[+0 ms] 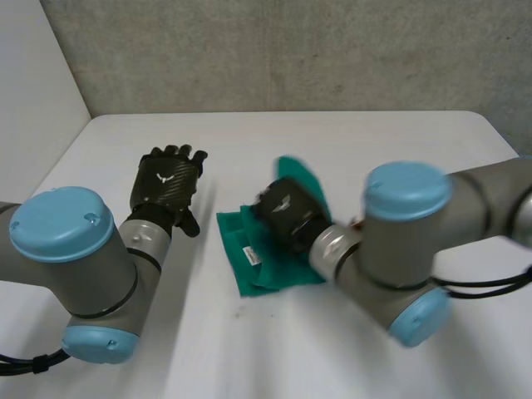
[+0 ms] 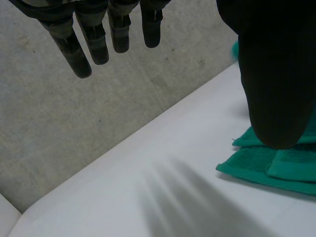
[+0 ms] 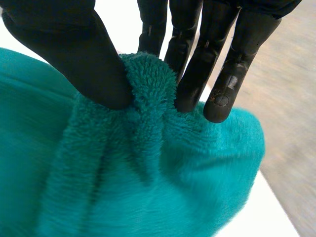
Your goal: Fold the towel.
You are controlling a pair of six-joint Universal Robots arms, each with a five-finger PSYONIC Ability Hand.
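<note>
A green towel (image 1: 253, 253) lies in folded layers at the table's middle, with a white label on its left part. My right hand (image 1: 287, 212) is over its far side and lifts a bunched part of it off the table. In the right wrist view the thumb (image 3: 79, 54) and fingers (image 3: 197, 59) pinch a ridge of the towel (image 3: 148, 163). My left hand (image 1: 166, 179) hovers over the table left of the towel, apart from it, with straight fingers (image 2: 94, 34). In the left wrist view the towel's near edge (image 2: 261, 165) lies beside the thumb (image 2: 274, 74).
The white table (image 1: 249, 141) has a grey wall behind it. A white side wall stands at the left.
</note>
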